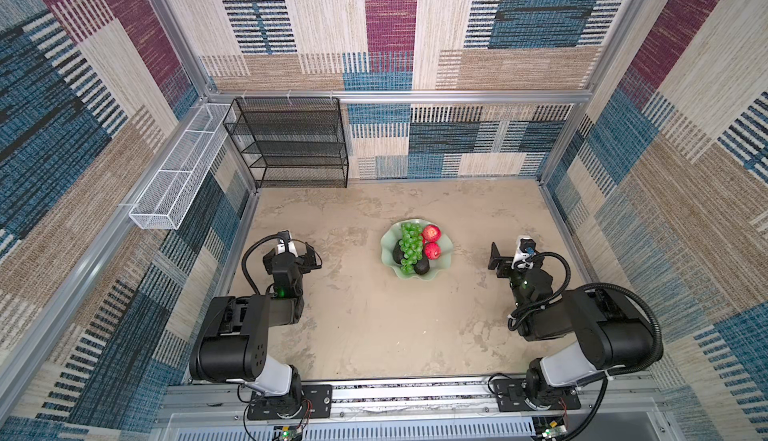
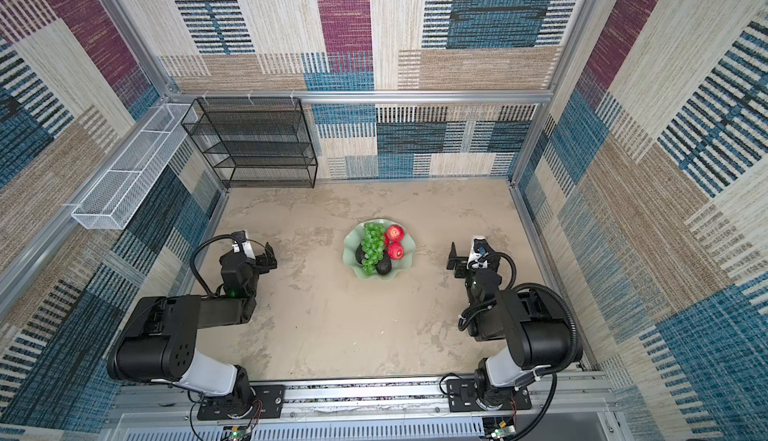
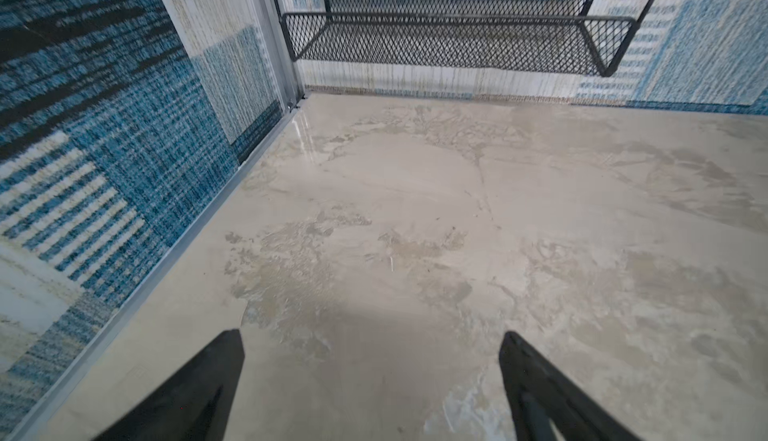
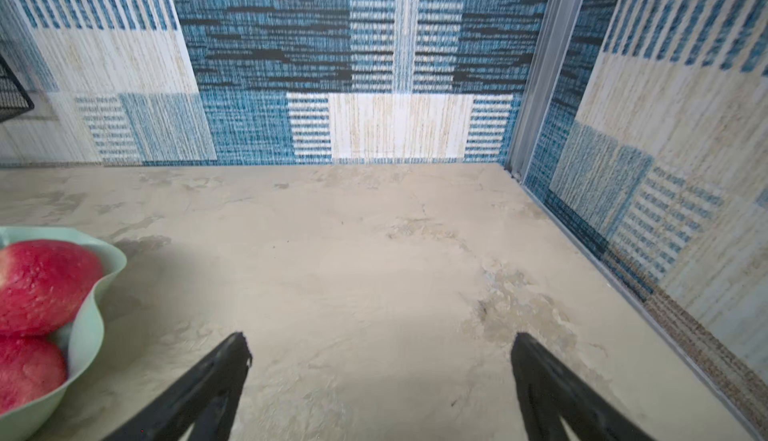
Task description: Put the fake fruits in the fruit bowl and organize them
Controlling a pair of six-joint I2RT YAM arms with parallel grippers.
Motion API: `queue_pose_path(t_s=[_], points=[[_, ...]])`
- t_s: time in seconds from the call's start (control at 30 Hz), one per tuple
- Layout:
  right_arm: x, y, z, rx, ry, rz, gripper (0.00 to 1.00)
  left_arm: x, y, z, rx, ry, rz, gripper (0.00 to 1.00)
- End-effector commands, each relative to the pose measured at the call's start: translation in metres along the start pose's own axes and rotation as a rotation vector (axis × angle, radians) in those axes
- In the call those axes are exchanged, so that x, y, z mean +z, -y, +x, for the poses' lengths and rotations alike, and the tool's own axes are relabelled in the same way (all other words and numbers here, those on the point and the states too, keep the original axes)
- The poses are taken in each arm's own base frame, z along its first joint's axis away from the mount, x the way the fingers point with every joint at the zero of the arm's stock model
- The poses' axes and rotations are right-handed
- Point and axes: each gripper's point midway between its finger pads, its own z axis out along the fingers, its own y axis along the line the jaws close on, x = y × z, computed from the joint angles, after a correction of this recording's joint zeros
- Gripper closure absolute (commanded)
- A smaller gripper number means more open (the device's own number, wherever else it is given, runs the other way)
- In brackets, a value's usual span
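Though both arms stand off at the sides, the bowl [image 1: 438, 269] [image 2: 404, 267] sits mid-table and loaded. Grapes [image 1: 409, 245] [image 2: 372, 245] run down its middle, far rim to near rim. Two apples show on the right half: far apple [image 1: 431, 233] [image 2: 395, 233], near apple [image 1: 432, 250] [image 2: 395, 250], touching or nearly so. Left avocado [image 1: 397, 254] [image 2: 360, 254] is half tucked under the grapes; front avocado [image 1: 422, 267] [image 2: 383, 267] lies at the bunch's near end, below the near apple.

Table [image 1: 365, 314] around the bowl is mottled beige.

Right hand [image 1: 498, 262] [image 4: 381, 335]: well apart from the bowl on its right, jaws spread wide, holding nothing. Its wrist view catches the bowl's wall [image 4: 89, 335] and both apples at the frame edge.

Left hand [image 1: 311, 257] [image 3: 372, 333]: well apart on the left, jaws likewise wide, nothing between them but table.

Black rack [image 1: 291, 144] on the back wall, white basket [image 1: 174, 177] on the left wall.
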Motion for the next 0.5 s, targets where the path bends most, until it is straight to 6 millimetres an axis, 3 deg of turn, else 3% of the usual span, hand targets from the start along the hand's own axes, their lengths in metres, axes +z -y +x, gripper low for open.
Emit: queue_pose_path(t_s=[0.0,0.47], points=[[0.0016,-0.0055,-0.015,-0.002,0.056,-0.034,0.0,0.0015,0.0087,0.0077,-0.018,-0.033,0.05,0.01],[0.005,-0.0016,-0.0133,0.01,0.043,-0.015,0.0,0.0042,0.0167,0.0093,0.001,-0.057,0.09,0.01]])
